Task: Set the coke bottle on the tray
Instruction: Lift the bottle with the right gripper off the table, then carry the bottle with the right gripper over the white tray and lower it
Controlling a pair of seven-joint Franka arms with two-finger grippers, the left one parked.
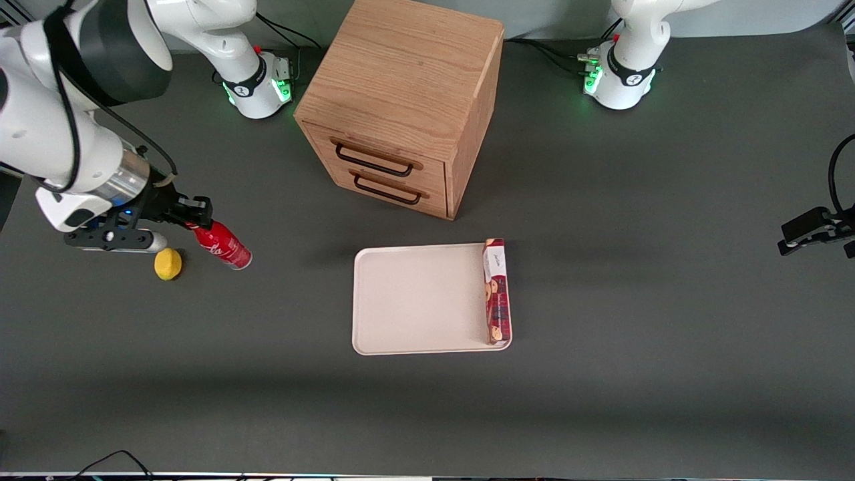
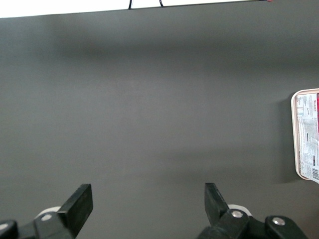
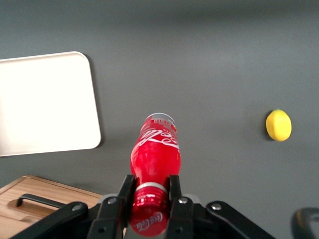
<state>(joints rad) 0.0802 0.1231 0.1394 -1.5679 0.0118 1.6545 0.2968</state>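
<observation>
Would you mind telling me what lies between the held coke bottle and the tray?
Nothing: the front view shows bare table between the coke bottle, gripped at its neck by the claw, and the tray.

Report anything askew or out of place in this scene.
The coke bottle hangs tilted, clamped at its neck by the gripper, away from the tray. A cookie box stands on edge along the tray's rim.

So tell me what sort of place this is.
Probably a robot lab bench: a dark table with arm bases bolted on, and staged props, a drawer cabinet, tray and lemon. The hand grips a coke bottle beside the lemon.
</observation>
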